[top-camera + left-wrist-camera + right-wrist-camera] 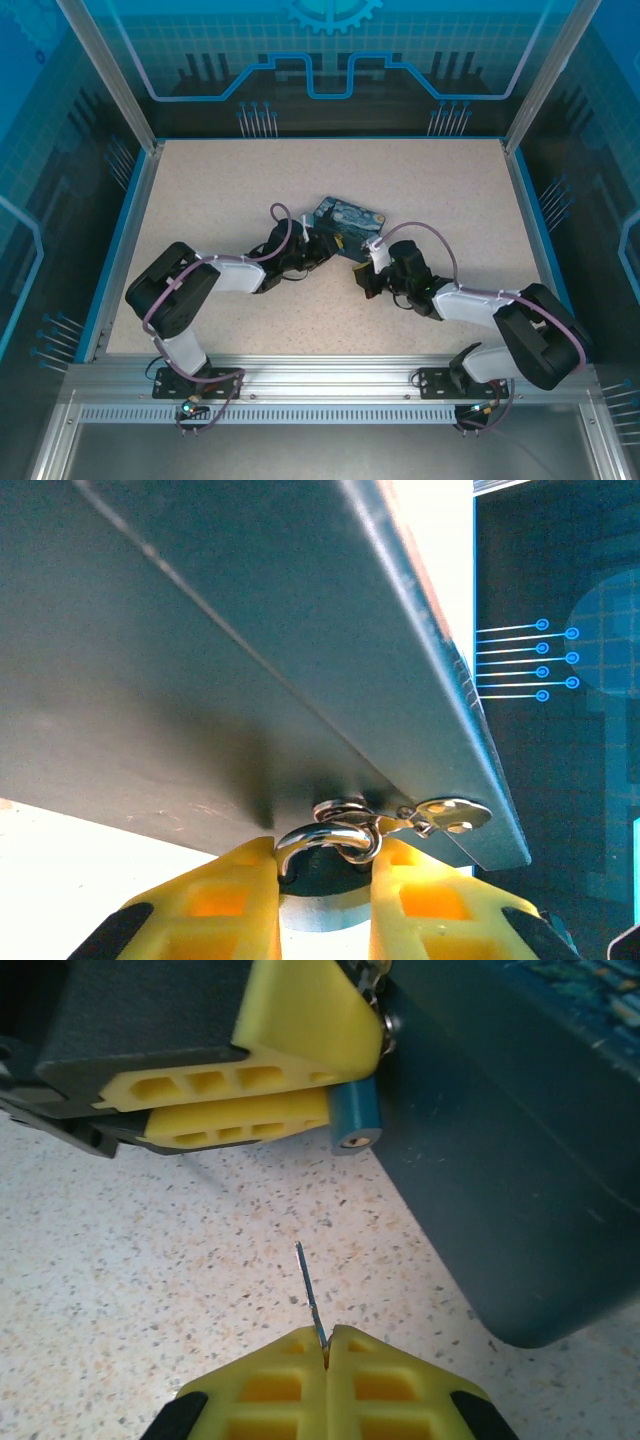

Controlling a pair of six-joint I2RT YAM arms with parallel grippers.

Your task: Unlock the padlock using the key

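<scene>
Right gripper (325, 1345), closest to the near edge of the worktop (150, 1260), is closed tight on the key (308, 1295). The thin blade of the key points at the padlock (353, 1120) but is apart from it. Left gripper (325, 858) pinches the padlock narrowly between its yellow fingers, around the middle of the worktop. Just behind, the shackle hangs in the hasp of the blue painted tin (350, 222).

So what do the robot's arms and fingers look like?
The left arm and right arm are chunky black and white, each with a looping lilac cable. The left gripper and right gripper have bright yellow fingers with little window holes.
</scene>
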